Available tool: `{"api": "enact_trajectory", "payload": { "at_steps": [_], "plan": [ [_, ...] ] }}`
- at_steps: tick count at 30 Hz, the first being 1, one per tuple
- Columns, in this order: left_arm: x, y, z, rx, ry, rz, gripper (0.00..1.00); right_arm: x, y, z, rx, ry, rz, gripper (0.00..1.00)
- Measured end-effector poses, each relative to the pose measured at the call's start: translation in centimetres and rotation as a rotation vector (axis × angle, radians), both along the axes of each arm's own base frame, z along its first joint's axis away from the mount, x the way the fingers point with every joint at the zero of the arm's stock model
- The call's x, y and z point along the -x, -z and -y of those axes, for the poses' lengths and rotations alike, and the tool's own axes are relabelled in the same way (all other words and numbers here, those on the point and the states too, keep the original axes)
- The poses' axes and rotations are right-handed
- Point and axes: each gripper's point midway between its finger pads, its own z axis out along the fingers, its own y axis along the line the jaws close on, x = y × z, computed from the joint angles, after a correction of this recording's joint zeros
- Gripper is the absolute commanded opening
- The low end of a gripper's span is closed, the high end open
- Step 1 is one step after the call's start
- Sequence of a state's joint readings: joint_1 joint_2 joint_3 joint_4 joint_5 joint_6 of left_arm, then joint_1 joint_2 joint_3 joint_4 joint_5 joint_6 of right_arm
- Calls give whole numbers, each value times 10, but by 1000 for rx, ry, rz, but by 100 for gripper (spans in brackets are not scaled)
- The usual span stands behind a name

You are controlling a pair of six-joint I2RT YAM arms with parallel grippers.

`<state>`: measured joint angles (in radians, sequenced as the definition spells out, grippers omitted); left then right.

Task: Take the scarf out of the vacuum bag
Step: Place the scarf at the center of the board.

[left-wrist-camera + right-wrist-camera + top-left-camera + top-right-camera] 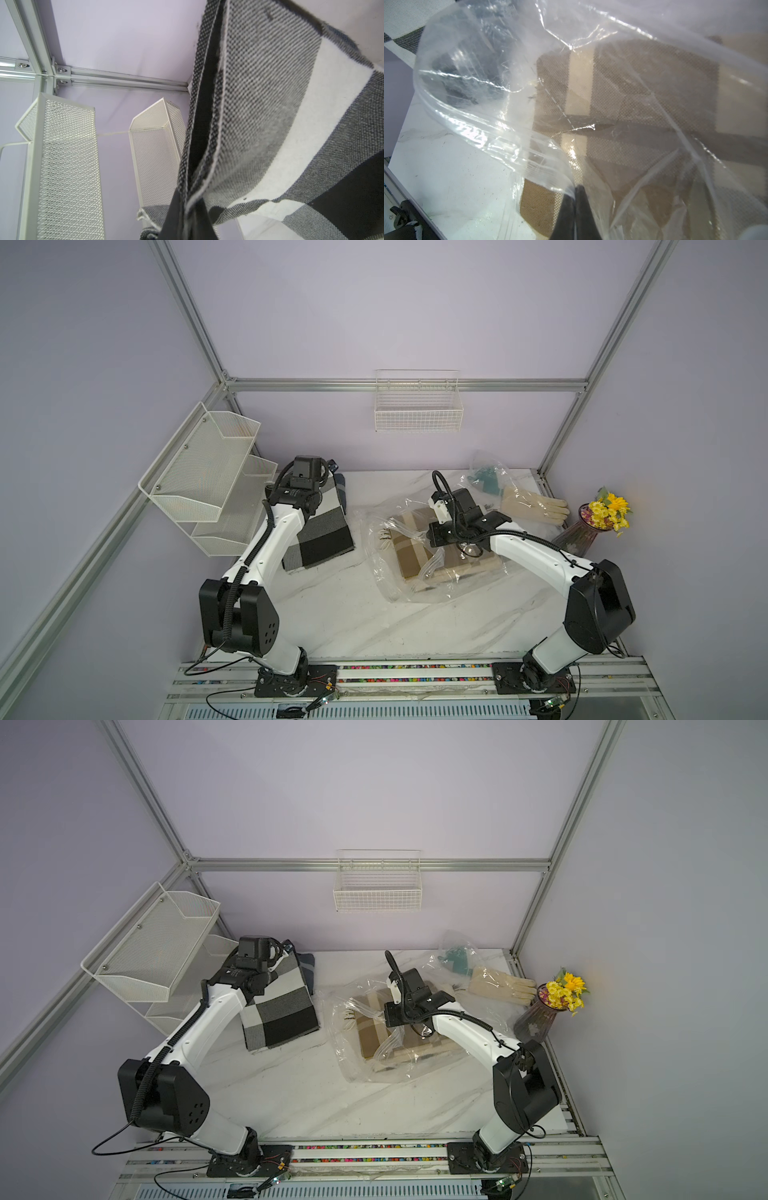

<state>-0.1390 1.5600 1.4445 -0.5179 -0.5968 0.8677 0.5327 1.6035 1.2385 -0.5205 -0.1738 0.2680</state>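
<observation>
1. Table (pixel 353 614): a white marbled top. Its front third is bare from left edge to right edge. A narrow bare strip also runs front to rear between the two scarves.
2. Rack (pixel 199 472): two mesh tiers on the left wall, overhanging the rear-left corner. The left arm's wrist is just beside it.
3. Vacuum bag (pixel 382 568): clear and crinkly, lying right of the table's middle. Its ribbed mouth strip is curled and gapes toward the left edge. The right arm reaches over it from the front-right corner.
4. Checked scarf (pixel 324 535): black, grey and white blocks. It lies folded by the rear-left corner, outside the vacuum bag, with its rear end lifted off the table.
5. Tan scarf (pixel 411 556): folded flat, brown with cream stripes, its fringe toward the left edge. It is inside the vacuum bag and shows through the film.
6. Basket (pixel 417 414): white wire, on the rear wall, well above the table.
7. Gloves (pixel 536 506): cream, near the rear-right corner, just beside the vacuum bag.
8. Small bag (pixel 486 477): clear, with a teal item inside. It sits at the rear edge, beside the gloves.
9. Vase (pixel 577 535): dark ribbed glass with yellow flowers, at the right edge, near the right arm.
10. Left tool (pixel 190 199): pressed together, pinching the checked scarf's folded edge.
11. Right tool (pixel 576 189): pressed together, pinching the vacuum bag's mouth strip above the tan scarf.
</observation>
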Motion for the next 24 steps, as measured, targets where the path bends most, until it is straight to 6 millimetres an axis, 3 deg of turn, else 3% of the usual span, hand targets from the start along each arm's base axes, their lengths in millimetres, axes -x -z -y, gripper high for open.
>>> {"api": "enact_trajectory", "payload": {
  "at_steps": [10, 24],
  "plan": [
    [-22, -7, 2, -32, 60, 49, 0, -3, -12, -6, -28, -14, 13, 0],
    [-61, 18, 8, -49, 98, 66, 0, -2, -14, -6, -34, -16, 15, 0]
  ]
}}
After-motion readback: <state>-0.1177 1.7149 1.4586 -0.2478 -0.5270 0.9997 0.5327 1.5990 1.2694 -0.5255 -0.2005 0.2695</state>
